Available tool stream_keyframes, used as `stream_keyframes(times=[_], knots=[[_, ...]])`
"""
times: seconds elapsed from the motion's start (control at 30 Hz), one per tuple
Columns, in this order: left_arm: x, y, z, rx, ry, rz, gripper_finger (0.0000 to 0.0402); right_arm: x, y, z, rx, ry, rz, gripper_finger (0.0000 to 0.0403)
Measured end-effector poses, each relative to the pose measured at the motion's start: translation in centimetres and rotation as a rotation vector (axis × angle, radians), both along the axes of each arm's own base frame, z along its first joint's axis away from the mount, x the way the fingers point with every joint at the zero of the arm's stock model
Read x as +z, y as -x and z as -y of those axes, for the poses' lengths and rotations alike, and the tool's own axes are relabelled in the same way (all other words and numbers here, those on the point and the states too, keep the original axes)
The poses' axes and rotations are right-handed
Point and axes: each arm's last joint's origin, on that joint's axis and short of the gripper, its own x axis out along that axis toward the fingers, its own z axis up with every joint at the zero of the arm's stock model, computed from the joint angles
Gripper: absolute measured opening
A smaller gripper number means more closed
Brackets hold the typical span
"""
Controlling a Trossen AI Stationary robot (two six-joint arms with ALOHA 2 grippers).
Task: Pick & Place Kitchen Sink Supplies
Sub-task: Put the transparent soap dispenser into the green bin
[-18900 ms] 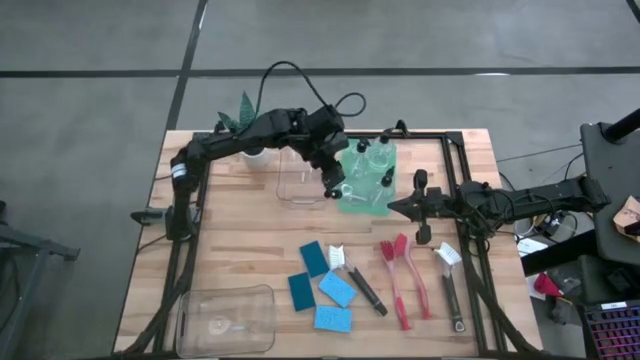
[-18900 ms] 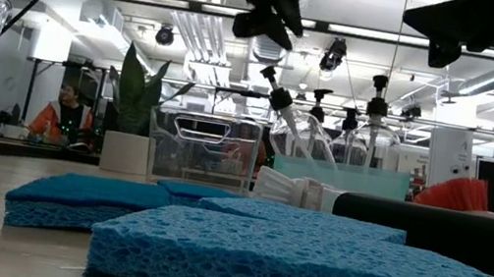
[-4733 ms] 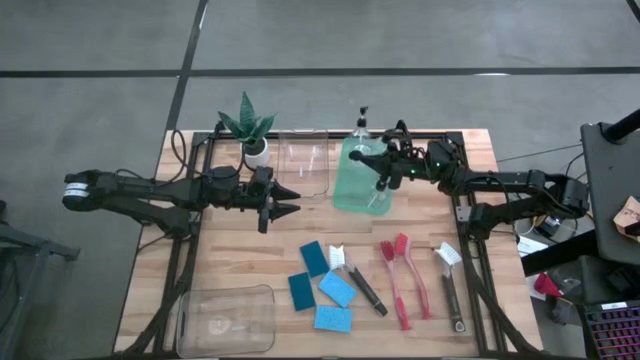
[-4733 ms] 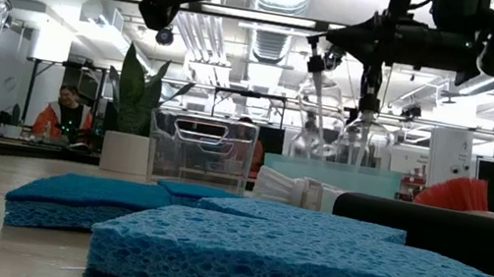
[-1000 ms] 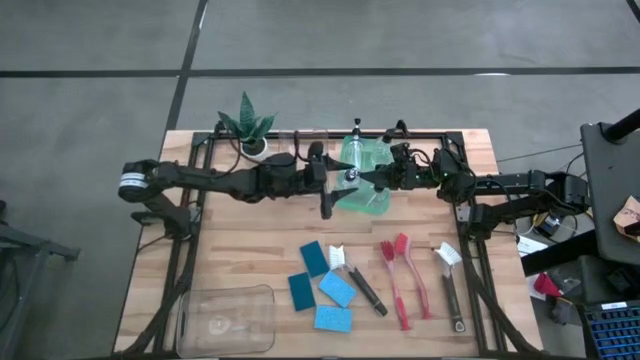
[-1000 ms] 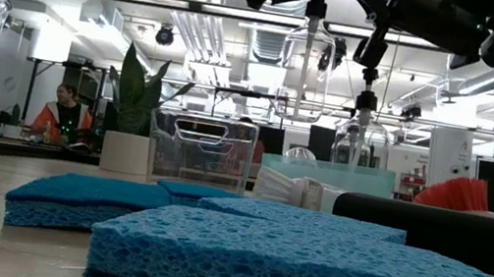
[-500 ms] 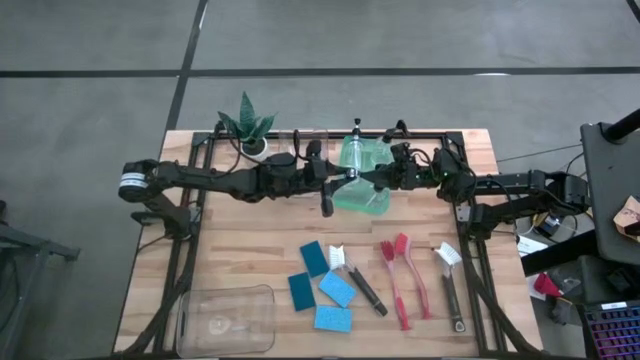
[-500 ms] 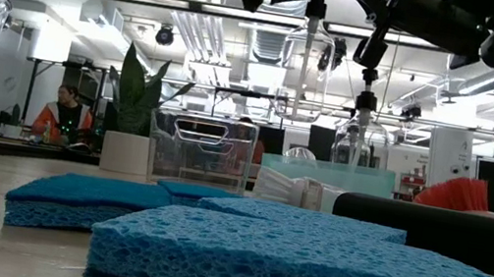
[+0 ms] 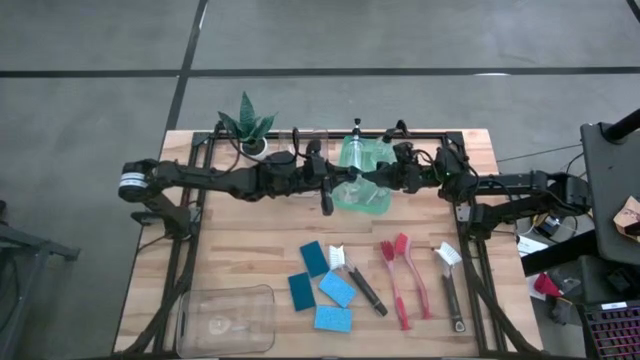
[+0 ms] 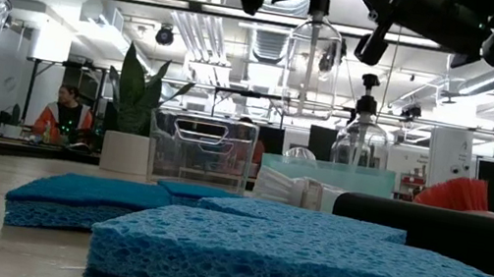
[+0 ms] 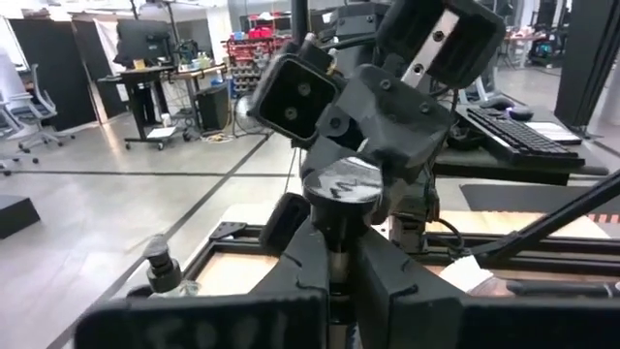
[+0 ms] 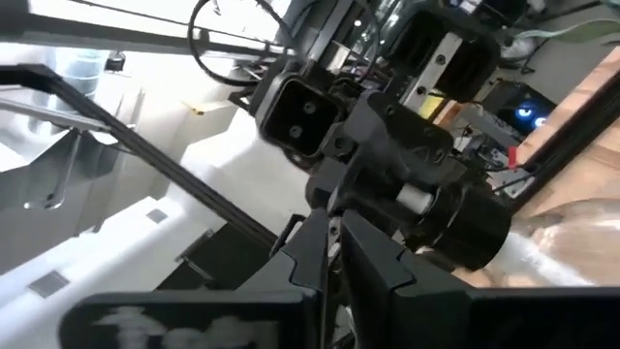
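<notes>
The step looks like a hand-over in the air: one bottle (image 10: 313,65) hangs high above the counter (image 9: 230,240), between the two arms. The left claw (image 9: 333,183) reaches in from the left and is closed tight around the bottle's thin black top, as its own wrist view shows. The right claw (image 9: 368,180) comes from the right and meets it at the same top, nose to nose. I cannot tell if the right claw has hold of the bottle or not.

To do this well, I think only one claw should let go, and only when the other has a firm hold. The bottle should hang straight down. Pulling sideways could twist the top or drop it.

The bottle hangs over the left edge of the green bin (image 9: 372,205), at the far middle of the counter. Another bottle (image 10: 360,127) stands in that bin. A clear bin (image 10: 200,151) sits just to its left. The blue sponges (image 9: 320,258) and brushes (image 9: 400,270) lie near the front, well apart from both claws.
</notes>
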Motion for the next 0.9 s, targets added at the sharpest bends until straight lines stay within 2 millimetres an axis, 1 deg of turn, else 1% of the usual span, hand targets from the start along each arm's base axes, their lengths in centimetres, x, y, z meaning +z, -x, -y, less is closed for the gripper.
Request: stream_keyframes(times=[0.17, 0.3, 0.4, 0.53, 0.63, 0.77, 0.9], knots=[[-0.3, 0.1, -0.5, 0.047, 0.019, -0.024, 0.0016, 1.2, 0.0, -0.2, 0.027, 0.078, 0.054, 0.0063], [-0.4, 0.1, -0.8, 0.052, 0.047, -0.015, 0.0022, 2.3, -0.1, -0.2, 0.037, 0.144, 0.091, 0.0089], [-0.5, 0.0, -1.2, 0.060, 0.047, -0.016, 0.0018, 3.5, 0.0, -0.3, 0.048, 0.231, 0.139, 0.0101], [-1.0, -0.3, -2.0, 0.078, 0.070, -0.010, 0.0018, 4.7, 0.1, -0.4, 0.067, 0.302, 0.185, 0.0107], [-1.7, -0.7, -2.9, 0.087, 0.092, -0.008, 0.0023, 5.3, 0.2, -0.6, 0.079, 0.352, 0.204, 0.0105], [-3.4, -1.5, -4.0, 0.105, 0.121, -0.037, 0.0021, 5.5, 0.3, -0.7, 0.099, 0.388, 0.214, 0.0102], [-5.0, -2.5, -4.3, 0.080, 0.149, -0.031, 0.0022, 5.6, 0.5, -0.7, 0.105, 0.405, 0.224, 0.0101]])
